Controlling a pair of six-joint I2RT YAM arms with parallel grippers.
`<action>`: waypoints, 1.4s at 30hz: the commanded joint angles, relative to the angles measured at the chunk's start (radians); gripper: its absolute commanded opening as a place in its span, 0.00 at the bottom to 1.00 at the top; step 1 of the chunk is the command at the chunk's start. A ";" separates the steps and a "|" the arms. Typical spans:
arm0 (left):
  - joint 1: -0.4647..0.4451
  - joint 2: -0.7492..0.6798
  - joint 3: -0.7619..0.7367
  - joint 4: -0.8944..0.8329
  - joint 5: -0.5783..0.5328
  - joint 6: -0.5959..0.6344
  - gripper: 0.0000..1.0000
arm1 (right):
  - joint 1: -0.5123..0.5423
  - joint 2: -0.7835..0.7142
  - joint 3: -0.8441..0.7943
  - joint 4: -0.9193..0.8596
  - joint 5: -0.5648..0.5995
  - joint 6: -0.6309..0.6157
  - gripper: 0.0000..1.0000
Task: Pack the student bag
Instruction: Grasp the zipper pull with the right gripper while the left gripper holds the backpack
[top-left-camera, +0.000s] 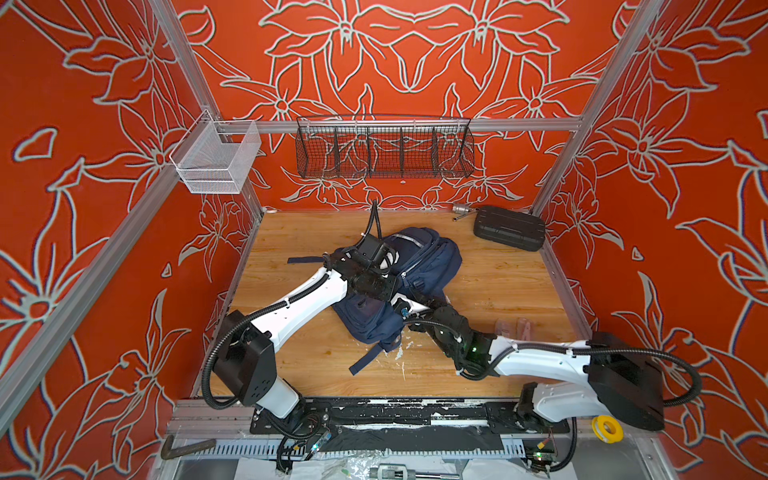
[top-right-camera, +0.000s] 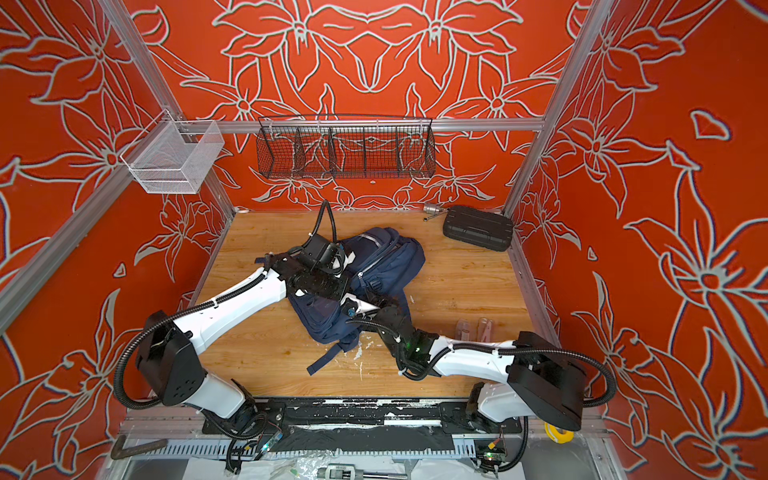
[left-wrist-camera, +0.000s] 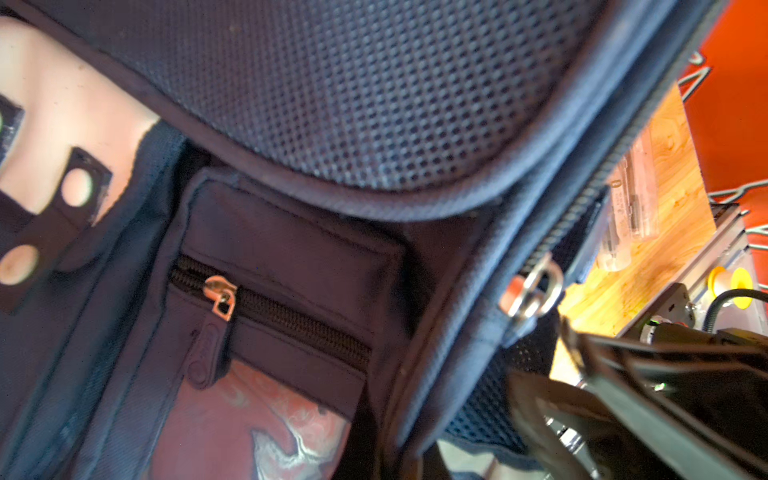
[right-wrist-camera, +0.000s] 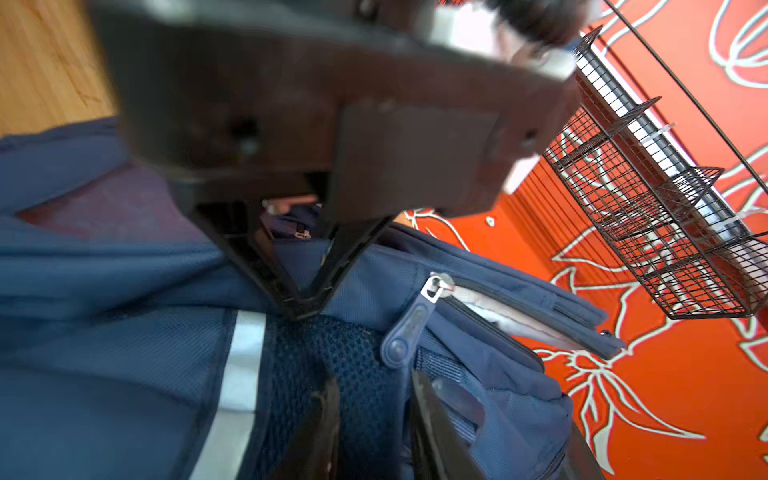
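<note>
Apart from the black ribbed case (top-left-camera: 509, 228), the student bag (top-left-camera: 432, 257) is seemingly being opened: its fabric is being pinched by the left tool (right-wrist-camera: 303, 309); next, the part-spread right tool (right-wrist-camera: 374, 380) likely needs closing on the zipper pull (right-wrist-camera: 405, 332).

The student bag (top-left-camera: 432, 257) blocks centre; bare tabletop (top-left-camera: 511, 291) around.

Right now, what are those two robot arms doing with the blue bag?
Both arms are working on the student bag, which lies on the wooden table. The left gripper is shut, its tip against the bag's fabric. The right gripper has its fingers on either side of the bag's mesh part; whether it grips is unclear. A black case and clear packets lie on the table outside the bag.
</note>
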 joint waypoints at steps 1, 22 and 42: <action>-0.004 -0.009 0.053 0.060 0.065 -0.049 0.00 | 0.003 0.032 0.021 0.088 0.055 -0.049 0.31; -0.006 -0.023 0.045 0.017 0.030 -0.018 0.00 | -0.032 0.055 0.009 0.146 0.090 0.181 0.00; -0.006 -0.033 0.056 0.003 0.059 -0.014 0.00 | -0.175 -0.093 -0.021 -0.047 -0.342 0.361 0.12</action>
